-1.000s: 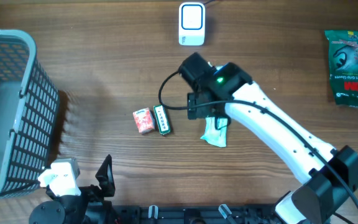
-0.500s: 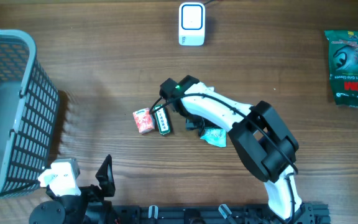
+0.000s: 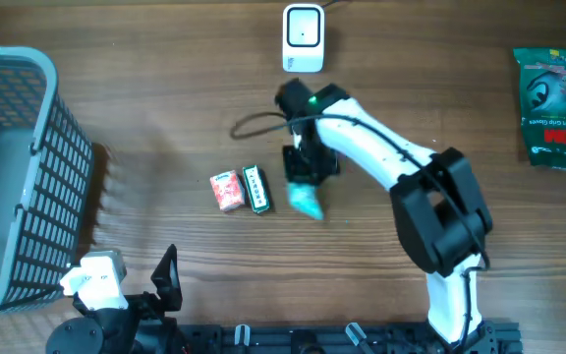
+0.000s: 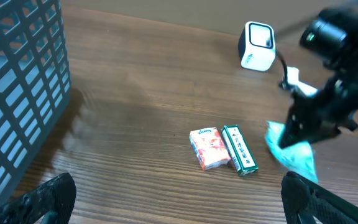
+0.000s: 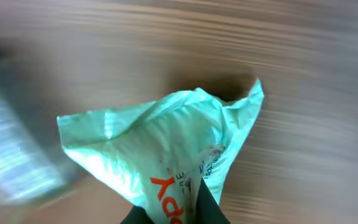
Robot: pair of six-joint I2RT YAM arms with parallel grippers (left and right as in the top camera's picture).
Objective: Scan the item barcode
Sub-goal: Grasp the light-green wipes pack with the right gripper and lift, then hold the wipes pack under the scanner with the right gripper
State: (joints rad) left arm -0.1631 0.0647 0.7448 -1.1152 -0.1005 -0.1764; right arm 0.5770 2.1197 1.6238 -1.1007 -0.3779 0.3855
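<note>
Nearest you, the left gripper (image 3: 165, 280) hangs well above the table's front edge with its jaws spread wide and nothing between them.

Further out, 2 small boxes lie side by side and touching on the table (image 3: 165, 118), a red one (image 3: 227, 191) and a green one (image 3: 255, 189). Just beside them on the right is your item, a mint-green plastic pouch (image 3: 309, 203). The right gripper (image 3: 303, 182) is clamped tight on 1 end of it, so the pouch (image 5: 166, 162) fans out loose beyond the fingers. From the left wrist camera it droops below the jaws, but you cannot tell whether its lower end touches the wood.

Expect it to be very light and soft. It looks like thin, crinkly film that flops and folds instead of holding a flat face, and it is probably a little slick. A pinch on an end or seam, as you have now, seems right, because it leaves the printed face free. The risk is the film curling over the barcode.

Beyond that, the white scanner (image 3: 303, 37) stands at the far edge, well apart from the pouch.
</note>
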